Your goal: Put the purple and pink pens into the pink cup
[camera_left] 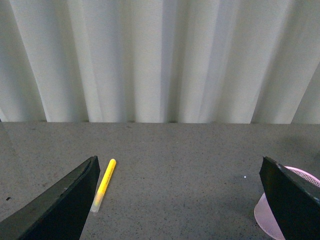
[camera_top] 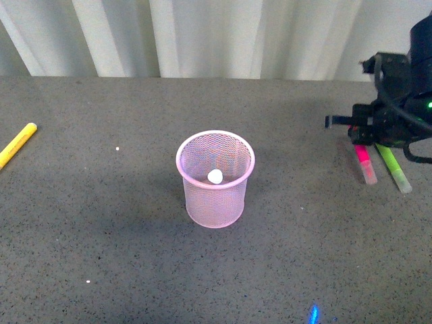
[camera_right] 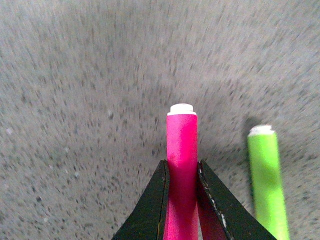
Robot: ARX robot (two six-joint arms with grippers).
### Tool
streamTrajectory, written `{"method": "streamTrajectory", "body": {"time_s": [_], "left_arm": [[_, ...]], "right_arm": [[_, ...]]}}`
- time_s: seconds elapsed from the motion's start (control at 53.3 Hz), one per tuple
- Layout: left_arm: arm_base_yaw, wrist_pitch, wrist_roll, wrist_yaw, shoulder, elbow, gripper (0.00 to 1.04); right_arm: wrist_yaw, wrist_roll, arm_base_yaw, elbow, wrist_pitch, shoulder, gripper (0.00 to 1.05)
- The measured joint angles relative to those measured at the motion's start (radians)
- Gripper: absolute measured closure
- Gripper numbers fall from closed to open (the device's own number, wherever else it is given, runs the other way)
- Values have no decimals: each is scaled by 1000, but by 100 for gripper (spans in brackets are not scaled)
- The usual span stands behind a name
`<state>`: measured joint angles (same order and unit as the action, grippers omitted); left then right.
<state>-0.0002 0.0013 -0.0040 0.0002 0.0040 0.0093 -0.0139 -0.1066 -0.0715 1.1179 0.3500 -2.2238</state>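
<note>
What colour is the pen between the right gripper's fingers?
The pen is bright magenta-pink, shown best in the right wrist view.

The pink cup [camera_top: 214, 206] stands upright, centre of the table [camera_top: 101, 236], whitish cap [camera_top: 214, 176] inside. The pink pen [camera_top: 365, 164] lies flat, far right.
</note>
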Motion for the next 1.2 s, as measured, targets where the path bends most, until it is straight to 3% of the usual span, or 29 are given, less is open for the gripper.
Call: {"method": "streamTrajectory", "body": {"time_s": [0.206, 0.319, 0.544, 0.9, 1.2], "left_arm": [[0, 0, 0, 0, 0, 0, 7], [0, 0, 0, 0, 0, 0, 7], [0, 0, 0, 0, 0, 0, 7], [0, 0, 0, 0, 0, 0, 7], [0, 0, 0, 0, 0, 0, 7]], "right_arm": [[127, -37, -10, -137, 272, 276, 94], [230, -43, -50, -246, 440, 462, 94], [320, 5, -156, -425, 690, 546, 94], [357, -18, -282, -467, 902, 393, 94], [332, -72, -347, -395, 974, 250, 94]]}}
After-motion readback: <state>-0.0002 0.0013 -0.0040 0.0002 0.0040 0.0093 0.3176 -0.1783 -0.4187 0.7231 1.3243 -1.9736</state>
